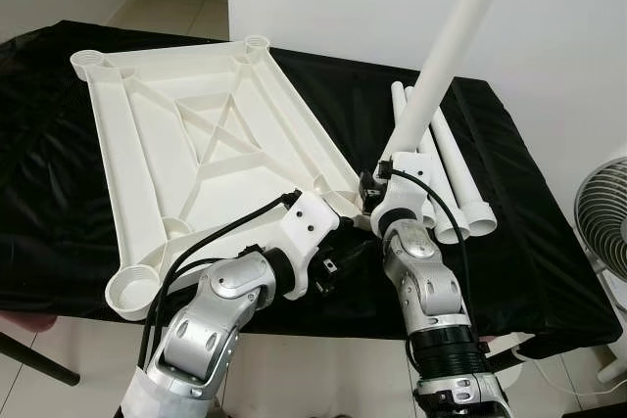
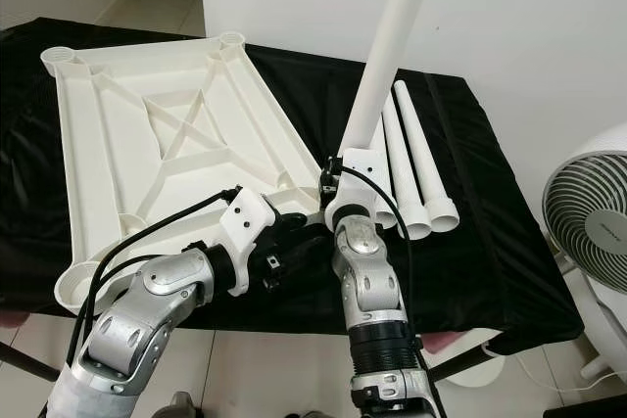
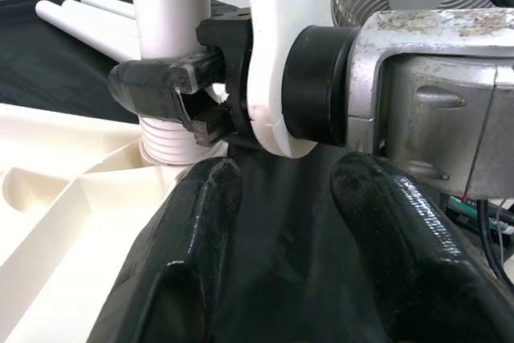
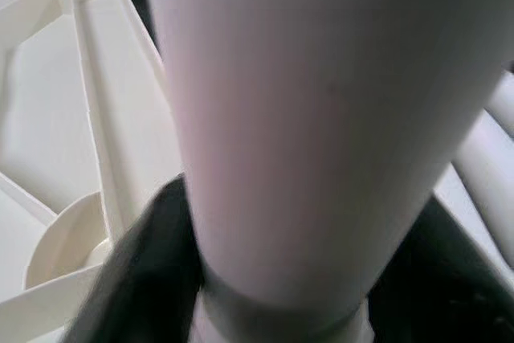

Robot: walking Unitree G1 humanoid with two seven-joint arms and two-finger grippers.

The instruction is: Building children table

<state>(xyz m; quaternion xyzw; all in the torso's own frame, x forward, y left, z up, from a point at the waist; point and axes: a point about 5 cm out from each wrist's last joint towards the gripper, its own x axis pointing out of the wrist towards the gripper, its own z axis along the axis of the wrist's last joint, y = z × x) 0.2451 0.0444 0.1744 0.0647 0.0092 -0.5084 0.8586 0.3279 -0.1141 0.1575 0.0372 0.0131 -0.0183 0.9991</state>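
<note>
While the white tabletop (image 1: pixel 206 144) is laid upside down on the black cloth (image 1: pixel 509 242), ribs and corner sockets upward, one table leg (image 1: pixel 446 56) is held upright at the corner nearest the robot's right side. That leg is clasped near its lower end by the right gripper (image 3: pixel 173 90), whose black fingers are seen in the left wrist view closed around the tube just above its threaded end (image 3: pixel 169 140). The thread is judged to be meeting the corner socket, but several of its ridges are still exposed, so the leg cannot be counted as fully screwed home. The left gripper (image 3: pixel 281 255) is held low beside the same corner, over the black cloth, with its fingers parted and nothing between them. Three more legs (image 2: pixel 416 168) are laid side by side on the cloth beyond the right arm, close to one another and apart from the tabletop. The other three corner sockets, among them the near left socket (image 1: pixel 132 291) and the far left socket (image 1: pixel 90 61), are seen without legs. The task is therefore judged to be at an early stage: the first leg is being fitted, three remain to be fitted, and the table must afterwards be turned upright. A fan (image 2: pixel 588 222) stands on the floor past the table's right end.
</note>
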